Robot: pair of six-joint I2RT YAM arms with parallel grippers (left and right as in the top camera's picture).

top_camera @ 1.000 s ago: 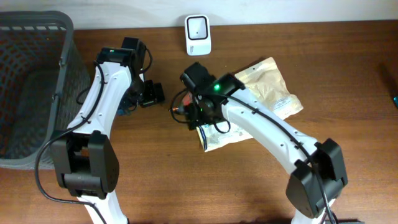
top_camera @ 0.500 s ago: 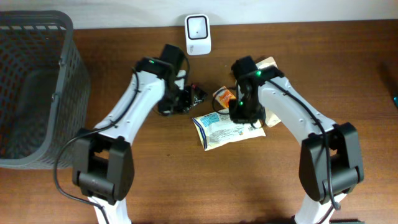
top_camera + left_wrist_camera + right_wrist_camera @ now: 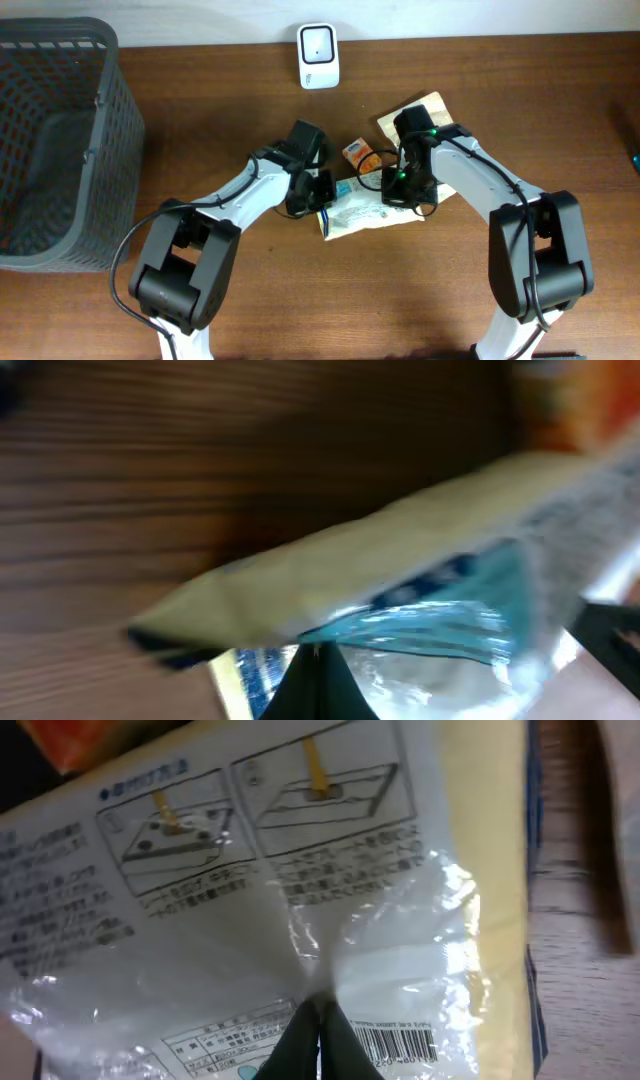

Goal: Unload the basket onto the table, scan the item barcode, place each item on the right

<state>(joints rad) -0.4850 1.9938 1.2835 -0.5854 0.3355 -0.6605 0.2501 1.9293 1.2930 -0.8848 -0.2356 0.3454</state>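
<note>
Table [image 3: 560, 120]: packet [image 3: 365, 215] lies mid-scene, long axis left to right, scanner [image 3: 318, 55] well apart on the far side. You have an arm at each end: right jaws clenched on a pucker of film at the right end, left jaws clenched at the left end, hold unconfirmed through blur. Barcode [image 3: 395, 1045] faces up just beside the right jaws, so that arm looks better placed to present it.

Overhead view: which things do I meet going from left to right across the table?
Grey basket → left claw → orange packet → right claw. The blue-and-white pouch, pinched by both claws, stretches between them, so it has no single place.
</note>
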